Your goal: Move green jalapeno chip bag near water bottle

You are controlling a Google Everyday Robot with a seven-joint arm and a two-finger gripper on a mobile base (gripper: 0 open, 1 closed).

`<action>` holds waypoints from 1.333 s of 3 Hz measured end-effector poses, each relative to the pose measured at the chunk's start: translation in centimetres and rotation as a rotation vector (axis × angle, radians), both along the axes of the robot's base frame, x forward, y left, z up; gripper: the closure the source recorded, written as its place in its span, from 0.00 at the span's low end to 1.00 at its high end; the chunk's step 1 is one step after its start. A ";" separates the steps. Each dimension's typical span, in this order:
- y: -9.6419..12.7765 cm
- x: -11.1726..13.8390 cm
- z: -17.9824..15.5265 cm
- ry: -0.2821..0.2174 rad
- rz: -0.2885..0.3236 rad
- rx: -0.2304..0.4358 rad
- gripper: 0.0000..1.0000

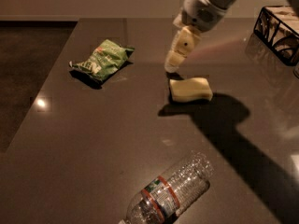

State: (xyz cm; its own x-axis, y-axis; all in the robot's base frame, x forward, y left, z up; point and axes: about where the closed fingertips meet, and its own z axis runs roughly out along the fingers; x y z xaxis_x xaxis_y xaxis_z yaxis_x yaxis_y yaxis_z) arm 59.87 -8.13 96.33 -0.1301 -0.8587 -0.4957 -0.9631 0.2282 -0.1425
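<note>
Hand (173, 65) hung right by the sponge (190, 88), couldn't tell if it was open. Green chip bag (102, 59) sat well off sideways, water bottle (170, 195) even farther

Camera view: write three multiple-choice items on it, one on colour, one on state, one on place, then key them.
1. The chip bag is: A red, B green, C blue.
2. The water bottle is: A upright, B lying on its side, C stood on the chip bag.
3. The gripper hangs: A over the chip bag, B close by the left end of the sponge, C at the water bottle.
Key: B, its foil is green; B, its length rests along the table; B, it is well apart from bag and bottle.
</note>
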 end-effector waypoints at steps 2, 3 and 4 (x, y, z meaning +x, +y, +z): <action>8.0 5.5 -3.4 0.048 -0.026 0.083 0.00; 12.0 6.8 -4.1 0.000 -0.060 0.095 0.00; 14.7 8.6 -6.0 -0.048 -0.124 0.068 0.00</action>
State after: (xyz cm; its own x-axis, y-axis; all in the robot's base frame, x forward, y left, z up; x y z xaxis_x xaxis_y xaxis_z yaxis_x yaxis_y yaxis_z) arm 68.43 6.53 90.28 -0.2077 -0.8019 -0.5602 -0.9195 0.3555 -0.1679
